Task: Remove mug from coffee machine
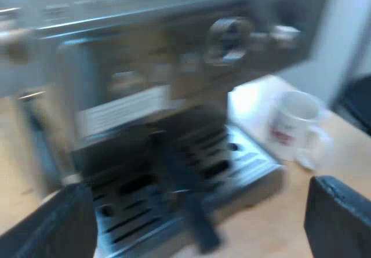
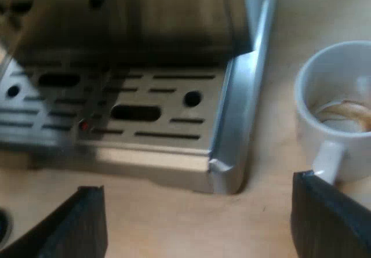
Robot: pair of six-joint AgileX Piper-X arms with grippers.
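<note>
- Mug (image 1: 293, 122) stands upright on the wooden table (image 1: 278, 211), just beside the espresso machine (image 1: 145, 55) and off its drip tray (image 1: 249, 165). So to me the "remove" part looks basically done.
- Left gripper (image 1: 197, 211) hangs in front of the machine with its jaws spread wide and nothing between them. The holder's dark handle (image 1: 188, 206) pokes out over the tray just ahead of it.
- From the left wrist view the mug is white with a red print, and its handle points away from the machine.
- In the right wrist view the drip tray is slotted metal. There's a tiny red spot near the slots, which might be the end of the holder's handle, but I can't say for sure.
- Right gripper (image 2: 200, 211) sits low over the table by the tray's corner, jaws wide open and holding nothing.
- One of its fingers (image 2: 330, 217) is right at the mug's handle. I can't tell whether it's touching or just in front.
- The mug has something brownish in it, likely coffee.
- My read is that this is the tail end of the job: the mug is set down and let go.
- The next move should be the right arm backing off cleanly, going up and away rather than sideways, so that finger doesn't clip the handle.
- If it does clip, I'd worry about a spill or the mug getting shoved back into the tray's edge.
</note>
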